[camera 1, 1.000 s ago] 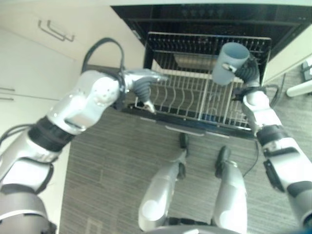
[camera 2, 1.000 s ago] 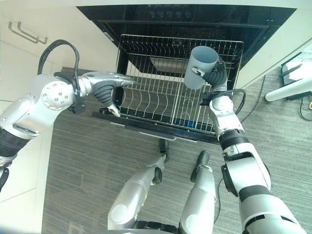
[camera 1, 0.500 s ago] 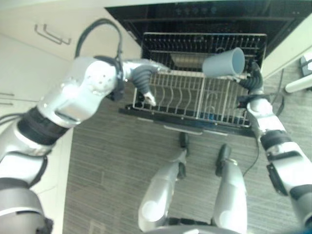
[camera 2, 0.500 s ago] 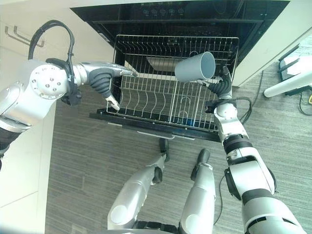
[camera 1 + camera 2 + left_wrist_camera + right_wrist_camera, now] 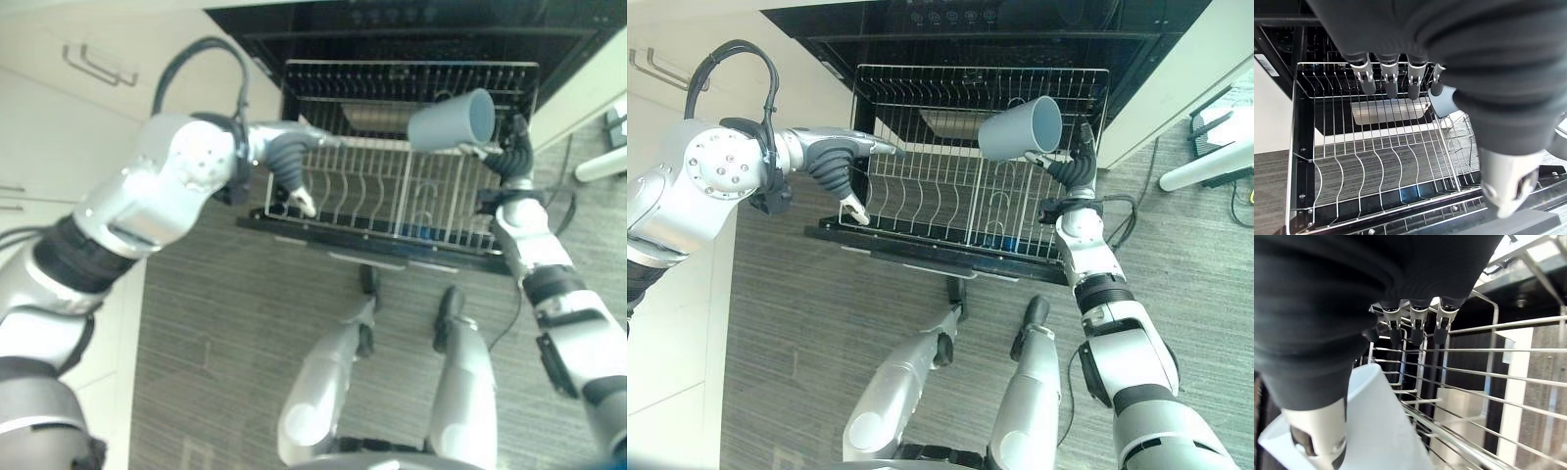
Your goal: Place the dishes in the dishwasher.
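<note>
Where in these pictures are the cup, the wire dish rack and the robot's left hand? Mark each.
cup (image 5: 1015,132), right eye view, on its grey outer wall.
wire dish rack (image 5: 921,206), right eye view, on the tines of its floor.
left hand (image 5: 286,157), left eye view, on its dark ribbed cover.

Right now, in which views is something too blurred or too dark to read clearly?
Right wrist view: the cup by the right hand is a soft pale blur, while the rack wires look sharper. Left eye view: the dishwasher interior behind the rack is nearly black.
</note>
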Tool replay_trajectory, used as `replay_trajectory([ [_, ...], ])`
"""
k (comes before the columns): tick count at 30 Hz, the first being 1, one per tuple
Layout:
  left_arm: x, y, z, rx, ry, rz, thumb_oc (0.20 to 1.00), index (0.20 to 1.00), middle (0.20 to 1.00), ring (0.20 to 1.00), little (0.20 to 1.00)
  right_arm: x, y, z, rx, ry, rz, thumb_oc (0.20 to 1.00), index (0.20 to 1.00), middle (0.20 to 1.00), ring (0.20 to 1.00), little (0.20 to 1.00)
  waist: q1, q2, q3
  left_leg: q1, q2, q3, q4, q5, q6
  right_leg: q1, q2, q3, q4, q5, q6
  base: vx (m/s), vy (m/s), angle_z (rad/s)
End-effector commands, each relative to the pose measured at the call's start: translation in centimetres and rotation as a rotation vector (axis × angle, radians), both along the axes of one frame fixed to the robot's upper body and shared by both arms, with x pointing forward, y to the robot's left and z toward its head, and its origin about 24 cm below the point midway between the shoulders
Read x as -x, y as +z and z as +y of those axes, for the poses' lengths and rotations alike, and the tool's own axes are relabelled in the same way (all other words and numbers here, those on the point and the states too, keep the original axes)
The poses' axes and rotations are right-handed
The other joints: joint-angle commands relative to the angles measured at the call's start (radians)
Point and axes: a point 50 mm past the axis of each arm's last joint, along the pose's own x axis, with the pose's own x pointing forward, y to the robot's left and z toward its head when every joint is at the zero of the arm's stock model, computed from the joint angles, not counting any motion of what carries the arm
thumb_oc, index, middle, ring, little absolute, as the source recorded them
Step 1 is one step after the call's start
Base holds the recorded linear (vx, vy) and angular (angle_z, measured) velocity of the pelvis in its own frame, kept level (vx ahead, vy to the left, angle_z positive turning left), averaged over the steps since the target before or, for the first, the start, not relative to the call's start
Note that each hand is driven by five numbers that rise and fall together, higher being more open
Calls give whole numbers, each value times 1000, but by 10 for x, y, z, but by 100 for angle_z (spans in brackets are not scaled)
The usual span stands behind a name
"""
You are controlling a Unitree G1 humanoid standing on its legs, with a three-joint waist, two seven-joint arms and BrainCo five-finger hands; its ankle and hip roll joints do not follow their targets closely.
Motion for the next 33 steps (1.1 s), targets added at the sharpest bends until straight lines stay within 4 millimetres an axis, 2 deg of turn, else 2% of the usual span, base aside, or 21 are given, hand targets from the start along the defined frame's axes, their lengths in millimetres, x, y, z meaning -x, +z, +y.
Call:
replay_trajectory([
  [1,8,25,-5,50,-37,-103,1000,1000,1000,1000,1000,12,35,-23,9,-64,-177,1000,1000,1000,1000,1000,-6,134,4,23,32,20,72,-138,-75,28,-66,11,-167,148,70,0,0,0],
  [4,8,24,-3,50,-30,-99,1000,1000,1000,1000,1000,14,35,-22,0,-63,-203,1000,1000,1000,1000,1000,-8,134,4,36,34,22,66,-137,-75,43,-66,8,-173,147,71,0,0,0],
  [7,8,23,-1,53,-30,-90,1000,1000,1000,1000,1000,16,44,-24,3,-59,-253,1000,1000,1000,1000,1000,-7,136,4,57,35,21,60,-135,-77,65,-66,2,-177,143,72,0,0,0],
  [10,9,24,1,53,-32,-83,1000,1000,1000,1000,1000,18,62,-23,2,-54,-329,1000,1000,1000,1000,1000,-4,140,4,63,40,21,52,-125,-79,72,-65,-3,-179,148,70,-12,-10,1],
  [11,8,23,2,49,-41,-80,1000,1000,1000,1000,1000,18,78,-20,-4,-45,-382,1000,1000,1000,1000,1000,3,141,4,67,41,16,46,-122,-80,76,-63,-7,-179,145,71,-43,-36,-1],
  [13,8,20,3,46,-45,-74,1000,1000,1000,1000,1000,19,87,-18,-18,-34,-420,1000,1000,1000,1000,1000,7,137,4,74,40,13,40,-125,-82,86,-62,-12,-180,136,73,-10,-24,-1],
  [17,6,12,8,52,-27,-76,1000,1000,1000,1000,1000,22,86,-14,-69,-1,-451,1000,1000,1000,1000,1000,8,131,4,83,41,14,34,-126,-81,98,-56,-18,-188,133,72,0,0,0],
  [20,4,2,19,70,13,-83,1000,1000,1000,1000,1000,27,72,-11,-139,42,-452,1000,1000,1000,1000,1000,0,120,4,102,44,20,38,-134,-79,122,-50,-21,-190,124,69,0,0,0],
  [21,3,-4,26,90,45,-83,1000,1000,1000,1000,1000,31,61,-8,-171,67,-451,1000,1000,1000,1000,1000,-5,113,4,120,48,25,38,-138,-77,141,-45,-24,-188,116,67,0,0,0],
  [22,2,-4,27,95,51,-85,1000,1000,1000,1000,1000,32,61,-7,-176,70,-454,1000,1000,1000,1000,1000,-6,113,4,117,50,26,38,-133,-76,140,-43,-24,-191,122,65,-25,-45,0],
  [23,0,-15,38,127,96,-85,1000,1000,1000,1000,1000,40,43,-3,-221,98,-446,1000,1000,1000,1000,1000,-17,100,4,150,56,29,39,-145,-75,170,-36,-27,-178,99,64,-30,-70,-5],
  [25,0,-30,53,162,148,-94,1000,1000,1000,1000,1000,54,21,2,-267,121,-436,1000,1000,1000,1000,1000,-32,82,4,189,65,29,42,-156,-69,207,-22,-28,-163,78,58,-19,-109,0],
  [27,3,-58,71,204,210,-85,1000,1000,1000,1000,1000,74,-7,6,-320,134,-420,1000,1000,1000,1000,1000,-47,52,-6,246,77,25,50,-171,-65,269,-6,-35,-161,59,53,7,-165,0],
  [30,12,-105,93,247,298,-63,1000,1000,1000,1000,1000,98,-38,4,-380,148,-378,1000,1000,1000,1000,1000,-51,10,-67,313,92,15,35,-182,-65,352,10,-54,-198,51,52,54,-198,-8],
  [31,17,-122,100,270,330,-57,1000,1000,1000,1000,1000,105,-47,3,-397,161,-362,1000,1000,1000,1000,1000,-53,-4,-92,339,100,12,23,-183,-68,385,20,-60,-224,51,51,99,-252,-8],
  [32,28,-153,109,308,381,-47,1000,1000,1000,1000,1000,114,-57,3,-410,184,-343,1000,1000,1000,1000,1000,-55,-23,-133,385,113,10,-2,-183,-75,445,38,-71,-274,53,47,92,-241,-1],
  [33,33,-167,111,327,406,-43,1000,1000,1000,1000,1000,117,-61,4,-414,197,-332,1000,1000,1000,1000,1000,-57,-30,-152,404,119,10,-14,-181,-79,468,46,-75,-295,54,45,89,-213,4],
])
